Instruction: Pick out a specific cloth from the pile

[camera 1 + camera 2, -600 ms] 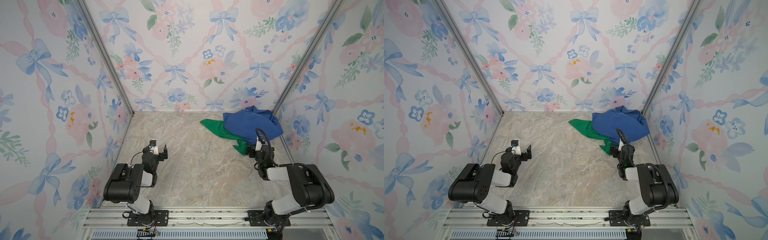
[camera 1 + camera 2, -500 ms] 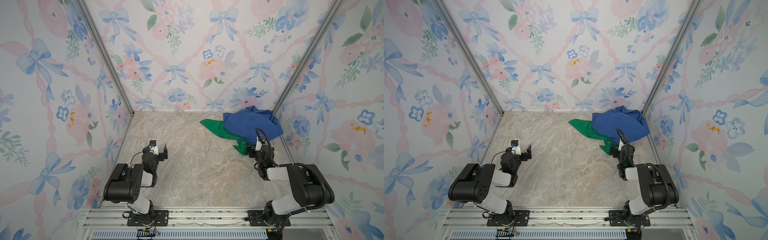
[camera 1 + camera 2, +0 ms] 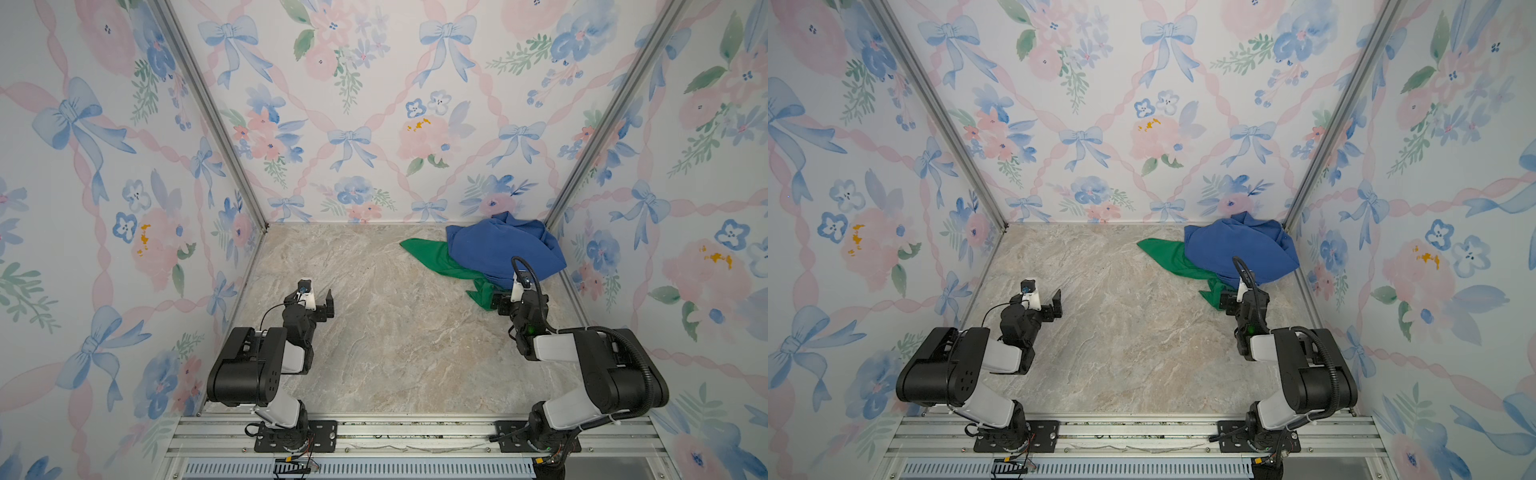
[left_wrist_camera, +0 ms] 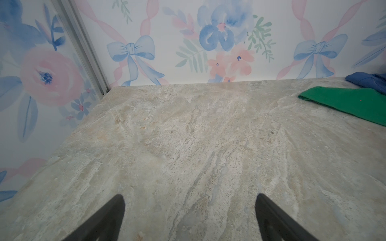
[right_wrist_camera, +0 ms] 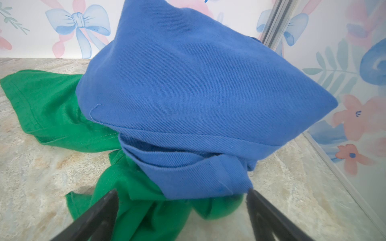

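Pile [image 3: 490,257]: far right corner of the surface [image 3: 374,340], royal-blue cloth [image 5: 188,83] over green cloth [image 5: 52,108].
Sky-blue cloth: nowhere visible (probably buried underneath).
Right claw [image 5: 181,192]: apart, empty, at the pile's near edge.
Left claw [image 4: 190,197]: apart, idle, well away.
Do well: peel the royal-blue layer aside first.

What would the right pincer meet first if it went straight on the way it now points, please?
Most likely the blue cloth's lower fold just ahead of the open right pincer, though the green cloth lies right beneath it, so depth leaves some doubt.
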`<state>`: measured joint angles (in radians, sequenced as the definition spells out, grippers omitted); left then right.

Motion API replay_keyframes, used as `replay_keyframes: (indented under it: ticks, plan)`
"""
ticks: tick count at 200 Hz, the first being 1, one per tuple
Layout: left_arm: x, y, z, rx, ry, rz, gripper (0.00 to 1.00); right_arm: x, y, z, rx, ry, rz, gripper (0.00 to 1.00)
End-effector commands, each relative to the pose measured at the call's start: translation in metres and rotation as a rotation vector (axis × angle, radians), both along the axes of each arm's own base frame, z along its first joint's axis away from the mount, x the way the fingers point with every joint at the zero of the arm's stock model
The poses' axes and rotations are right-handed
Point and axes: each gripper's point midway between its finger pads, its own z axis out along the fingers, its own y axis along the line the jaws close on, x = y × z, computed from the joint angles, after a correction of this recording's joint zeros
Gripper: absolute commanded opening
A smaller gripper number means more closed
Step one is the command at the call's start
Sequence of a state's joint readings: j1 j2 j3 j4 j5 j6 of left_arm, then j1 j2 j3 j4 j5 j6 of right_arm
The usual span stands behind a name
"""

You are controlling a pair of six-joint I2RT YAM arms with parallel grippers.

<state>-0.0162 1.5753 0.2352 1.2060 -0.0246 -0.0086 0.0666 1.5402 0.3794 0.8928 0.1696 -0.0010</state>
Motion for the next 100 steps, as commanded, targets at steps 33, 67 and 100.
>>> replay_keyframes:
  ticks: [33,67,100]
  plan:
    - [0.001,-0.001,0.006,-0.016,-0.017,-0.01,0.98,0.004,0.004,0.008,-0.001,-0.018,0.016,0.97]
    - [-0.006,0.001,0.027,-0.007,-0.061,0.006,0.98,-0.009,0.012,0.029,-0.037,-0.07,0.034,0.97]
    - [-0.017,-0.012,0.06,0.077,-0.109,0.069,0.98,-0.028,0.017,0.046,0.033,0.089,0.015,0.97]
